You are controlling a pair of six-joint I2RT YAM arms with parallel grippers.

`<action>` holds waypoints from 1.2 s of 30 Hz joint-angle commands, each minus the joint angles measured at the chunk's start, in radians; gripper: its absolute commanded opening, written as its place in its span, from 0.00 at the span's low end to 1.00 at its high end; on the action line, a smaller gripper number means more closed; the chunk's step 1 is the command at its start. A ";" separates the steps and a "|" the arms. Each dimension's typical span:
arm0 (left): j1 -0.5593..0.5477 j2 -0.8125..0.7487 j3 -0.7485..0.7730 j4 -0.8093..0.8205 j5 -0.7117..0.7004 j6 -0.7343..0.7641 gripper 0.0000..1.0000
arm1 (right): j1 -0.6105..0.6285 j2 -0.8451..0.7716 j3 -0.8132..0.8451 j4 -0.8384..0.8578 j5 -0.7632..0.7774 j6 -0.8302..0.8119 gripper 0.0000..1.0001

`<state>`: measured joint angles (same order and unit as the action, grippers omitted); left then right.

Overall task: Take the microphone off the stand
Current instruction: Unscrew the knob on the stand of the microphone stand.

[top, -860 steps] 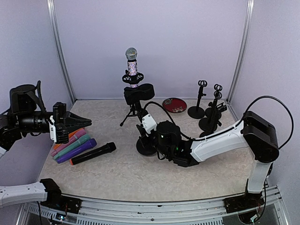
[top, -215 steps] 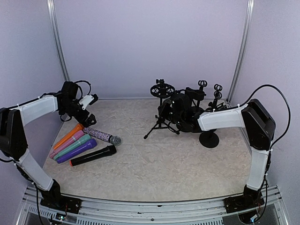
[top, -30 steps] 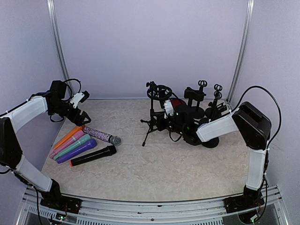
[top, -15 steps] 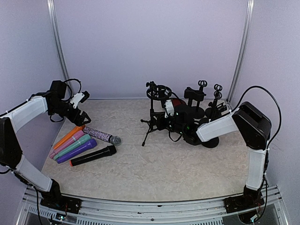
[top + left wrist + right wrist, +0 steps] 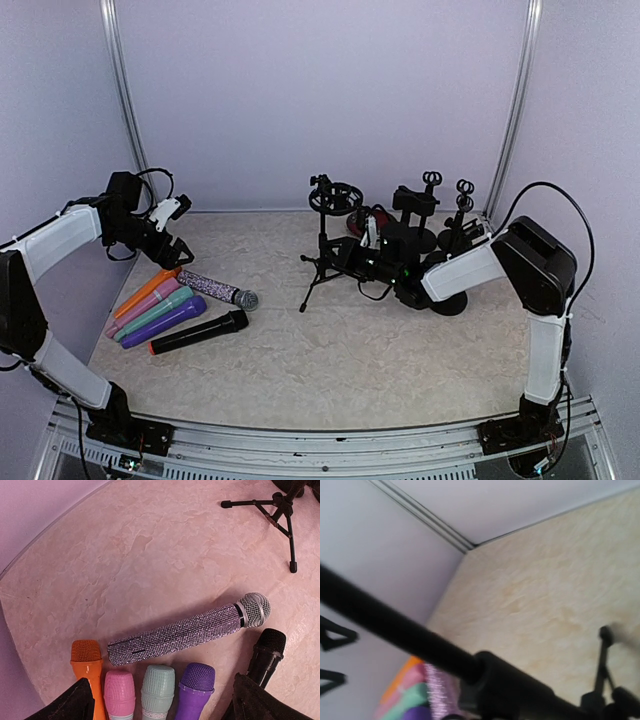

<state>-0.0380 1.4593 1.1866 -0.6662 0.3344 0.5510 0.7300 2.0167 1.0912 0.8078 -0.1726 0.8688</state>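
Note:
The sparkly purple microphone [image 5: 215, 290] [image 5: 185, 632] lies flat on the table, apart from the stand, its silver head pointing right. My left gripper [image 5: 166, 238] [image 5: 162, 705] hovers over it and the row of coloured microphones, jaws wide open and empty. The black tripod stand [image 5: 322, 245] is upright at mid-table, and its ring holder [image 5: 332, 196] is empty. My right gripper [image 5: 340, 258] is at the stand's pole [image 5: 395, 625], shut on it; the pole fills the right wrist view, where the fingers themselves are hidden.
Orange [image 5: 87, 660], pink [image 5: 119, 692], teal [image 5: 157, 687], purple [image 5: 196, 682] and black [image 5: 265, 652] microphones lie side by side at the left. Several spare black stands [image 5: 432, 215] and a red dish [image 5: 358, 218] crowd the back right. The tripod's feet [image 5: 292, 567] spread over the table.
The microphone, once upright in the stand, now lies on the table. In the last second the stand's top shifted slightly left with my right gripper. The left arm stayed still.

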 commanded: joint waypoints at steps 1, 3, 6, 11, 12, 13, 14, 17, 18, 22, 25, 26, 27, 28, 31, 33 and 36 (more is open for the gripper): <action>0.009 -0.034 -0.004 -0.008 0.000 0.019 0.93 | -0.017 0.064 -0.029 0.077 -0.130 0.271 0.00; 0.009 -0.036 -0.008 -0.006 0.001 0.020 0.93 | -0.022 0.078 -0.033 0.113 -0.154 0.336 0.00; 0.009 -0.037 -0.008 -0.006 0.002 0.020 0.93 | -0.028 0.103 -0.038 0.173 -0.185 0.442 0.00; 0.010 -0.038 -0.004 -0.005 -0.001 0.023 0.93 | -0.031 0.131 -0.050 0.279 -0.200 0.576 0.00; 0.009 -0.039 -0.003 -0.004 -0.001 0.023 0.93 | -0.031 0.131 -0.055 0.288 -0.197 0.595 0.00; 0.010 -0.037 -0.003 -0.004 -0.002 0.022 0.93 | -0.031 0.130 -0.060 0.298 -0.192 0.610 0.01; 0.009 -0.037 -0.004 -0.004 -0.003 0.021 0.93 | -0.032 0.128 -0.064 0.309 -0.188 0.624 0.07; 0.009 -0.038 -0.006 -0.002 -0.004 0.020 0.93 | -0.032 0.099 -0.072 0.289 -0.170 0.584 0.31; 0.009 -0.037 -0.006 -0.001 -0.005 0.019 0.93 | -0.033 0.076 -0.070 0.228 -0.155 0.539 0.37; 0.012 -0.043 -0.011 0.001 -0.006 0.021 0.93 | -0.036 -0.019 -0.068 -0.007 -0.087 0.356 0.52; 0.016 -0.048 -0.019 0.009 -0.005 0.022 0.94 | -0.037 -0.071 -0.054 -0.143 -0.018 0.203 0.53; 0.018 -0.046 -0.019 0.010 -0.005 0.021 0.94 | -0.035 -0.083 -0.055 -0.168 0.003 0.155 0.53; 0.018 -0.045 -0.019 0.010 -0.003 0.020 0.94 | -0.034 -0.093 -0.055 -0.189 0.019 0.097 0.52; 0.019 -0.044 -0.018 0.010 -0.003 0.019 0.94 | -0.030 -0.102 -0.051 -0.205 0.036 0.039 0.52; 0.020 -0.044 -0.018 0.010 0.000 0.017 0.94 | -0.023 -0.116 -0.048 -0.208 0.052 -0.092 0.51; 0.020 -0.044 -0.017 0.011 0.000 0.019 0.94 | -0.021 -0.119 -0.046 -0.186 0.031 -0.143 0.51; 0.020 -0.045 -0.015 0.010 -0.001 0.018 0.94 | -0.015 -0.113 -0.017 -0.185 0.014 -0.207 0.51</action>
<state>-0.0250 1.4330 1.1805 -0.6651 0.3325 0.5659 0.7010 1.9278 1.0351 0.6518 -0.1608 0.8276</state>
